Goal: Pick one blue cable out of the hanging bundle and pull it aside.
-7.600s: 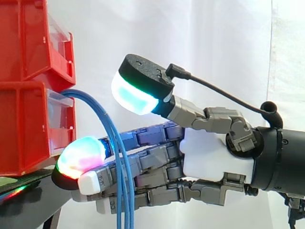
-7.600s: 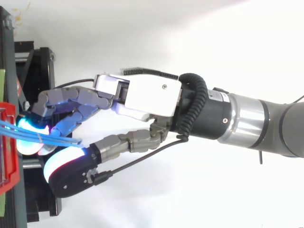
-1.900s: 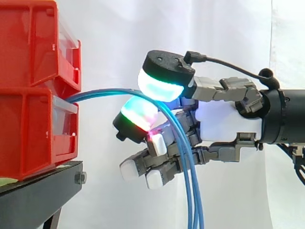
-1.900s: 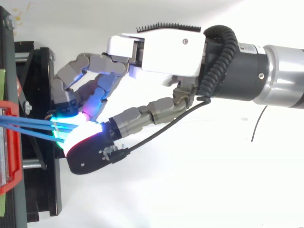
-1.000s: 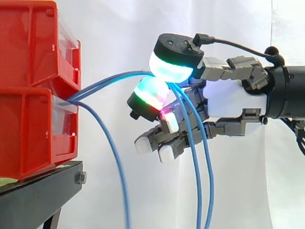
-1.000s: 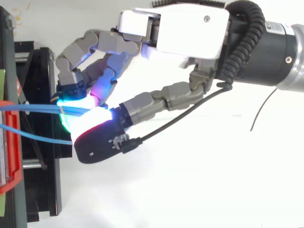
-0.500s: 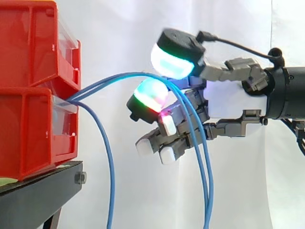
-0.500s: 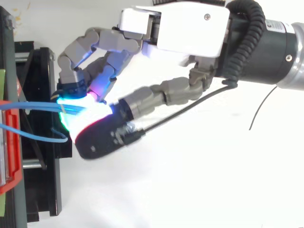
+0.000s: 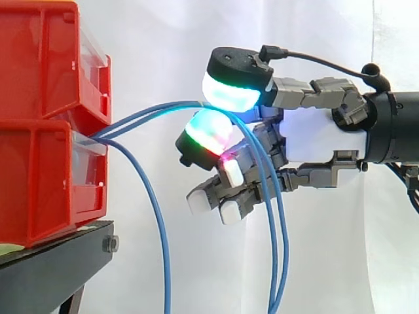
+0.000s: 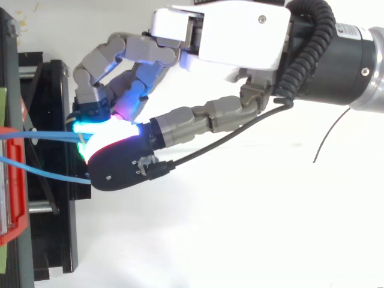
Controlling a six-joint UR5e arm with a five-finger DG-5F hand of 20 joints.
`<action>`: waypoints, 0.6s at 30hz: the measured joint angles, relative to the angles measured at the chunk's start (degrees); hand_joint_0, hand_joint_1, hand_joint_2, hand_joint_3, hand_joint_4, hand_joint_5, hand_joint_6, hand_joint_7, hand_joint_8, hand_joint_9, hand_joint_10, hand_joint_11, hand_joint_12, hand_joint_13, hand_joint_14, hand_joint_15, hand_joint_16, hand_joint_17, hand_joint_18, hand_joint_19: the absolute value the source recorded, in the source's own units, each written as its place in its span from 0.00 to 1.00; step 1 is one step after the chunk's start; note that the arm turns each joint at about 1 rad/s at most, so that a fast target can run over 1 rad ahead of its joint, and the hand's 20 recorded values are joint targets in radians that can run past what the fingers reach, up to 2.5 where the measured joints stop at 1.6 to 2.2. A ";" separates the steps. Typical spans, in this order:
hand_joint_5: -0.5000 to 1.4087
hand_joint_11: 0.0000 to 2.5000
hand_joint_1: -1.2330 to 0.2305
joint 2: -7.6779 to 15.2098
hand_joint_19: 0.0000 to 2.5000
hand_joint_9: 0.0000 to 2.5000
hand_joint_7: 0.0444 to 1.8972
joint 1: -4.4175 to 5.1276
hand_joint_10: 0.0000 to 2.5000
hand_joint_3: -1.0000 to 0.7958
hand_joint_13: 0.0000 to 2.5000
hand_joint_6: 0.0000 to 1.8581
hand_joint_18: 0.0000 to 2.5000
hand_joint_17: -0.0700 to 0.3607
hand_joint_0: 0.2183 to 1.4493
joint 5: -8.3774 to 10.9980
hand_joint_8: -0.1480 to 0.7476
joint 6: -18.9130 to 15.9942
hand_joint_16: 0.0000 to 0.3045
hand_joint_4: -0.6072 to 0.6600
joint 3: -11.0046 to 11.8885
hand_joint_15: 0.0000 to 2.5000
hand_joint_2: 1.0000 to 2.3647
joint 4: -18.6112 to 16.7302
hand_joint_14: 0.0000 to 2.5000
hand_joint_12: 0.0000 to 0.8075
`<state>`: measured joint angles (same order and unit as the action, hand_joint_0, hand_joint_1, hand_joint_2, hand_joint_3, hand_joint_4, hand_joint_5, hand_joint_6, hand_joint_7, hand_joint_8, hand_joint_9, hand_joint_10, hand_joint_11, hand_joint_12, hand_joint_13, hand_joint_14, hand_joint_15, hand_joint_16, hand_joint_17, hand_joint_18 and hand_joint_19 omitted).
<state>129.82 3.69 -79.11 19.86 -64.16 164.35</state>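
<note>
The split looks only partly done. The robot hand (image 9: pixel 314 140) pinches two blue cables (image 9: pixel 150 110) between thumb and finger and holds them out toward 3 o'clock from the red bins (image 9: pixel 39 131), while a third blue cable (image 9: pixel 160 242) hangs free toward 6 o'clock just beside the bins. The robot hand reaches in level from 3 o'clock, thumb uppermost and the other fingers curled below the pinch, so one of the two cables would need shedding.
</note>
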 measured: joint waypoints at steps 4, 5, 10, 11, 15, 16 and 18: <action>0.17 0.27 0.27 0.00 0.19 0.38 0.56 0.00 0.01 0.28 0.28 0.51 0.28 0.41 0.45 -0.04 0.46 0.00 0.16 0.34 0.00 0.15 0.00 0.00 0.01 0.45; 0.17 0.27 0.27 0.00 0.18 0.38 0.56 -0.01 0.01 0.28 0.28 0.51 0.28 0.41 0.45 -0.05 0.46 0.00 0.16 0.34 0.00 0.15 0.00 0.00 0.01 0.45; 0.17 0.27 0.26 -0.01 0.18 0.38 0.52 -0.14 0.01 0.28 0.27 0.51 0.27 0.40 0.42 -0.07 0.45 0.00 0.15 0.36 0.00 0.15 0.00 0.00 0.01 0.45; 0.17 0.27 0.26 -0.01 0.18 0.38 0.51 -0.17 0.01 0.28 0.27 0.51 0.27 0.40 0.41 -0.07 0.45 0.00 0.15 0.36 0.00 0.15 0.00 0.03 0.01 0.45; 0.18 0.27 0.23 -0.01 0.19 0.39 0.49 -0.23 0.01 0.28 0.28 0.50 0.26 0.40 0.34 -0.08 0.47 0.00 0.15 0.47 0.01 0.15 0.00 0.23 0.01 0.45; 0.18 0.27 0.23 -0.01 0.19 0.39 0.50 -0.23 0.01 0.28 0.28 0.50 0.27 0.40 0.32 -0.08 0.47 0.00 0.15 0.48 0.03 0.15 0.00 0.28 0.01 0.45; 0.18 0.27 0.23 -0.01 0.19 0.40 0.50 -0.24 0.01 0.28 0.28 0.50 0.27 0.41 0.28 -0.08 0.48 0.00 0.15 0.49 0.03 0.15 0.00 0.32 0.01 0.45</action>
<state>129.81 3.45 -79.19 19.86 -64.13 164.67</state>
